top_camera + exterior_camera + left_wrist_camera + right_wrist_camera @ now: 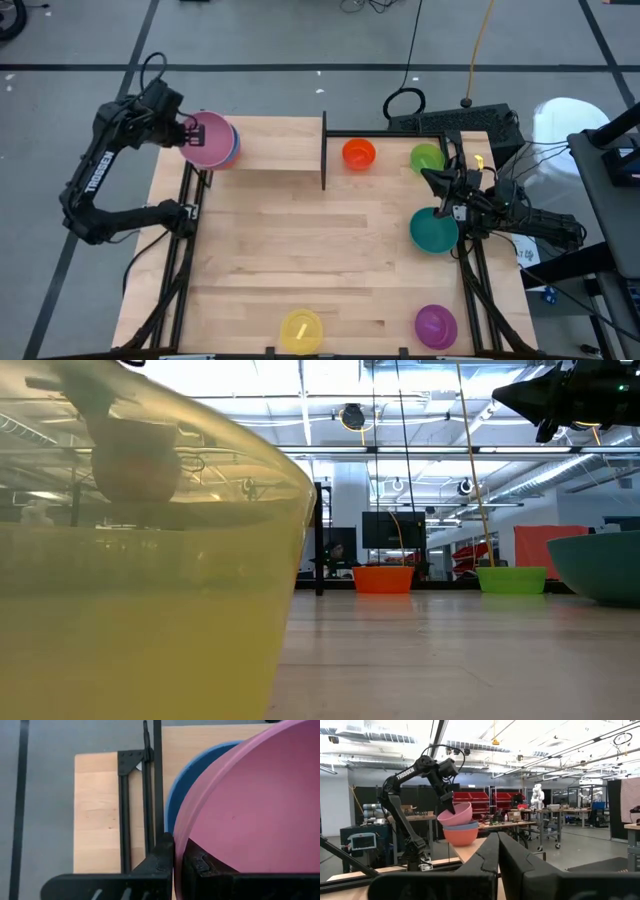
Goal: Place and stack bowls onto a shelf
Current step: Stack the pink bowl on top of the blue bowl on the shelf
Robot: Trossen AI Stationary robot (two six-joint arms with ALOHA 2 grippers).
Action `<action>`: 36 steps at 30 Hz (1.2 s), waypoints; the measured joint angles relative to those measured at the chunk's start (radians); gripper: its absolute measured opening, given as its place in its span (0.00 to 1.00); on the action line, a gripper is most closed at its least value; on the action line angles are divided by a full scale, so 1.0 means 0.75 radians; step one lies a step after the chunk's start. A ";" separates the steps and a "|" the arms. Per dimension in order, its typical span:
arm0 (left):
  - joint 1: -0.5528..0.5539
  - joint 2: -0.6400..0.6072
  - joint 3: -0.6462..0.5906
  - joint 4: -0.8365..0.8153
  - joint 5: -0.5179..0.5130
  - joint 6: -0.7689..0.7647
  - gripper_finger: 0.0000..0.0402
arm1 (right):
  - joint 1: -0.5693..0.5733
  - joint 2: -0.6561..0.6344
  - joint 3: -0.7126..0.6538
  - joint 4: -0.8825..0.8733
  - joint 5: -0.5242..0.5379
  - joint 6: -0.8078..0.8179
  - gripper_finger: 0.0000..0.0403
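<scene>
Red bowl (461, 836) under blue, pink

The pink bowl (207, 137) sits over a blue bowl (233, 146), with a red bowl (460, 836) beneath them in the right wrist view. On the pale wood shelf (275, 145) with its black upright (324, 150), the colours stop there. The butcher-block tabletop (300, 250) carries an orange bowl (359, 153), a green bowl (426, 157), a teal bowl (433, 230), a yellow bowl (301, 329) and a purple bowl (436, 324). Both arms are dark; the left arm (95, 175) bears white lettering.
</scene>
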 joint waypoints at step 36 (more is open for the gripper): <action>0.095 0.000 0.086 0.313 0.227 0.291 0.17 | 0.000 0.000 0.000 -0.001 0.121 -0.004 0.00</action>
